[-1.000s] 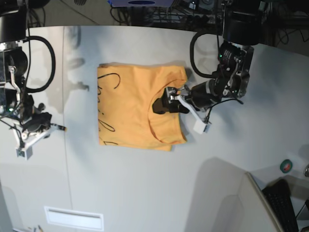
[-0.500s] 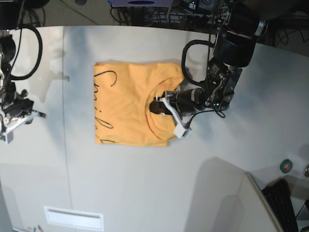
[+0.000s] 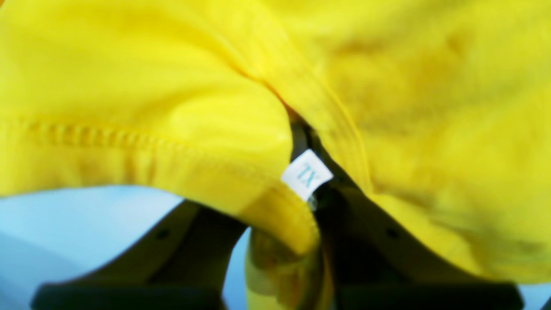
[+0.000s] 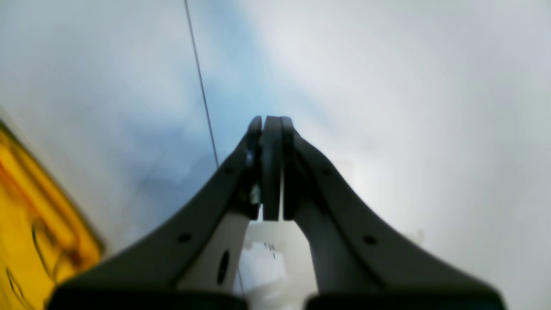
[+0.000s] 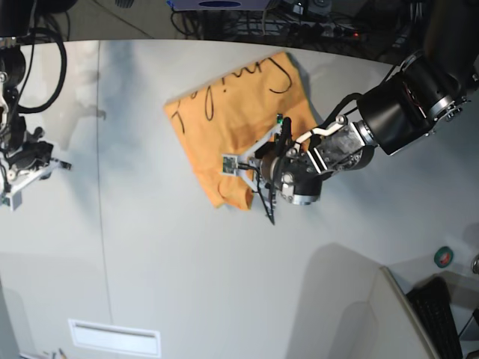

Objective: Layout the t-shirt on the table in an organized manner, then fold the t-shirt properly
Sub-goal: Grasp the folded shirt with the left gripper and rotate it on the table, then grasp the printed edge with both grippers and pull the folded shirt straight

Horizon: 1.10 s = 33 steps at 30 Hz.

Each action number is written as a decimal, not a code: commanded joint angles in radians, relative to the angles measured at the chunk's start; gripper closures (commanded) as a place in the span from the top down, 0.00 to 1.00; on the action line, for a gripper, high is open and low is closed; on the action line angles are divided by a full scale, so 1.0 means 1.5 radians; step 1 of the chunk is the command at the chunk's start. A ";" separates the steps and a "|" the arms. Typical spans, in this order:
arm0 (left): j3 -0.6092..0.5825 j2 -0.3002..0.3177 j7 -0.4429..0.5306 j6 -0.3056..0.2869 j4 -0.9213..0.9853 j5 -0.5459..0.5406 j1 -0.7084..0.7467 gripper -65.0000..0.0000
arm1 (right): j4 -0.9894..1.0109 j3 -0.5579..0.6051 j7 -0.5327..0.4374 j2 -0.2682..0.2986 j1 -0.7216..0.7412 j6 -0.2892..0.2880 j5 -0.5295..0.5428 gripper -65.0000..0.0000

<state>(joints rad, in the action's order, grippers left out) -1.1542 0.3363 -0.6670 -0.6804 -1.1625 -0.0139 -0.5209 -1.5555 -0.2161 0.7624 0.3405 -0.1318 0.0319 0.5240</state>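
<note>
The light-orange t-shirt (image 5: pixel 232 120) lies askew on the pale table (image 5: pixel 165 254), its dark cursive lines turned toward the far edge. My left gripper (image 5: pixel 252 170) is shut on the shirt's near collar edge. In the left wrist view, yellow fabric (image 3: pixel 129 86) fills the frame, a white XL tag (image 3: pixel 306 174) shows at the collar, and cloth is bunched between the dark fingers (image 3: pixel 172 254). My right gripper (image 5: pixel 36 161) hangs over bare table at the far left, shut and holding nothing (image 4: pixel 267 129). A corner of the shirt (image 4: pixel 26 224) shows at the lower left of its view.
A thin dark seam (image 5: pixel 101 224) runs across the table on the left. A green tape roll (image 5: pixel 444 256), a keyboard (image 5: pixel 441 318) and a pale panel (image 5: pixel 374 321) sit at the lower right. Cables line the far edge (image 5: pixel 299 15). A white slot (image 5: pixel 114 336) lies near the front.
The left gripper has shut on the collar and swung the shirt round, so the folded rectangle now lies diagonal with the writing at the far side. The right arm shifted left, then held still.
</note>
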 commanded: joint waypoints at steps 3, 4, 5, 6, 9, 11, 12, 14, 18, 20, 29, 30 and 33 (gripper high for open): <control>-0.040 -0.002 -0.013 -0.012 -0.037 0.091 0.005 0.00 | -0.010 -0.004 -0.012 0.011 -0.002 -0.004 0.002 0.00; -0.044 -0.014 -0.013 -0.012 -0.045 0.120 0.011 0.00 | -0.010 -0.004 -0.012 0.011 -0.004 -0.004 0.002 0.00; -0.045 -0.026 -0.013 -0.012 -0.052 0.140 0.015 0.00 | -0.010 -0.004 -0.012 0.011 -0.005 -0.004 0.002 0.00; -0.045 -0.035 -0.013 -0.012 -0.056 0.156 0.016 0.00 | -0.010 -0.004 -0.011 0.010 -0.006 -0.004 0.002 0.00; -0.045 -0.059 -0.013 -0.012 -0.060 0.160 0.022 0.00 | -0.010 -0.004 -0.011 0.010 -0.014 -0.004 0.002 0.00; -0.045 -0.070 -0.013 -0.012 -0.059 0.160 0.024 0.00 | -0.013 -0.004 -0.012 0.010 -0.019 -0.004 0.002 0.00; -0.045 -0.075 -0.013 -0.012 -0.059 0.160 0.024 0.00 | -0.013 -0.004 -0.012 0.009 -0.020 -0.004 0.002 0.00; -0.048 -0.083 -0.013 -0.012 -0.056 0.160 0.025 0.00 | -0.012 -0.006 -0.012 0.009 -0.021 -0.004 0.002 0.00; -0.045 -0.087 -0.017 -0.012 -0.059 0.160 0.025 0.00 | -0.014 -0.006 -0.014 0.009 -0.032 -0.004 0.002 0.00; -0.044 -0.087 -0.018 -0.012 -0.059 0.159 0.025 0.00 | -0.014 -0.006 -0.014 0.009 -0.033 -0.004 0.002 0.00; 0.059 -0.104 -0.102 -0.012 -0.059 0.161 0.028 0.45 | -0.015 0.000 -0.012 -0.004 -0.034 -0.004 0.004 0.00; 0.068 -0.104 -0.101 -0.012 -0.060 0.165 0.028 0.54 | -0.015 0.000 -0.011 -0.008 -0.034 -0.004 0.004 0.00; 0.110 -0.102 -0.101 -0.012 -0.090 0.166 0.026 0.75 | -0.016 0.001 -0.011 -0.023 -0.034 -0.013 0.004 0.00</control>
<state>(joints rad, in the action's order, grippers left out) -0.9951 0.1940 -0.8268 -0.7006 -1.2743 0.2314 -0.4557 -1.5585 -0.2092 0.7609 0.2924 -0.1932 0.0216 0.5247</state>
